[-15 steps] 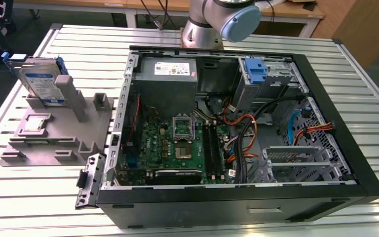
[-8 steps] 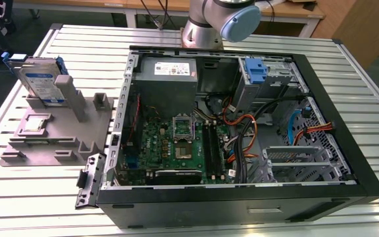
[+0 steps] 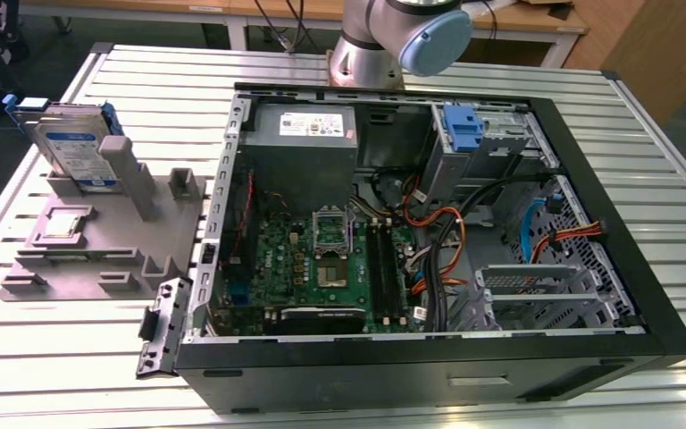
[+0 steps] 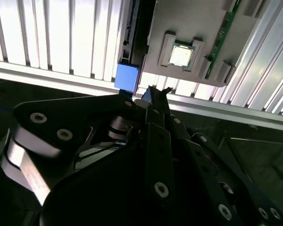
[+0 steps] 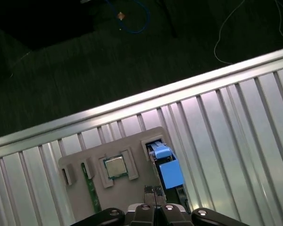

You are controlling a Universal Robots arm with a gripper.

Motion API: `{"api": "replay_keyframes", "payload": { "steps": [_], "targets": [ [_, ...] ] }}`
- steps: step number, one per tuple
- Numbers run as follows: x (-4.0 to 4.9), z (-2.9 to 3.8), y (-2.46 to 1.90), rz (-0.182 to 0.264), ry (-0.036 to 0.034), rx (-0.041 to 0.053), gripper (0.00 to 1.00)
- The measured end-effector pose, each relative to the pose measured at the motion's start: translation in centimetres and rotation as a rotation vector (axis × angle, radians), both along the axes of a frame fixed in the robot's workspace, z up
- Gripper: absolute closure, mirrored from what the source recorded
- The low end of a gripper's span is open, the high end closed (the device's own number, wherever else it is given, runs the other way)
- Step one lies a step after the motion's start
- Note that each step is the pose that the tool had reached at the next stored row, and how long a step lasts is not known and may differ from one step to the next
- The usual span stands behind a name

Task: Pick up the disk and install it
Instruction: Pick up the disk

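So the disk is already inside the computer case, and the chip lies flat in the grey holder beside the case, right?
Not quite. The disk is not inside the computer case. The exterior view shows it standing upright in the grey holder beside the case. The chip does lie flat in that same holder.

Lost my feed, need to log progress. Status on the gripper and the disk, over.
Gripper shut, empty, above the grey holder block. Silver-grey hard disk with blue rails upright in its slot, not picked. No obstruction seen between them.
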State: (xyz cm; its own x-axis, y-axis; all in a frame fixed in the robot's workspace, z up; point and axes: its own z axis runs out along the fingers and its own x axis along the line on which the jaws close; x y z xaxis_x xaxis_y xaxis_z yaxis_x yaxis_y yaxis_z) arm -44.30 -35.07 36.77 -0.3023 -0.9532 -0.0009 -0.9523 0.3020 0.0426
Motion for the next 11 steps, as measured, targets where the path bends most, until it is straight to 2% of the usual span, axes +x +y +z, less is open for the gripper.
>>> {"api": "replay_keyframes", "payload": {
  "steps": [5,11],
  "targets": [
    [0.0,-0.01,0.0,0.081,0.0,0.0,0.9],
    [0.0,-0.01,0.0,0.084,0.0,0.0,0.9]
  ]
}}
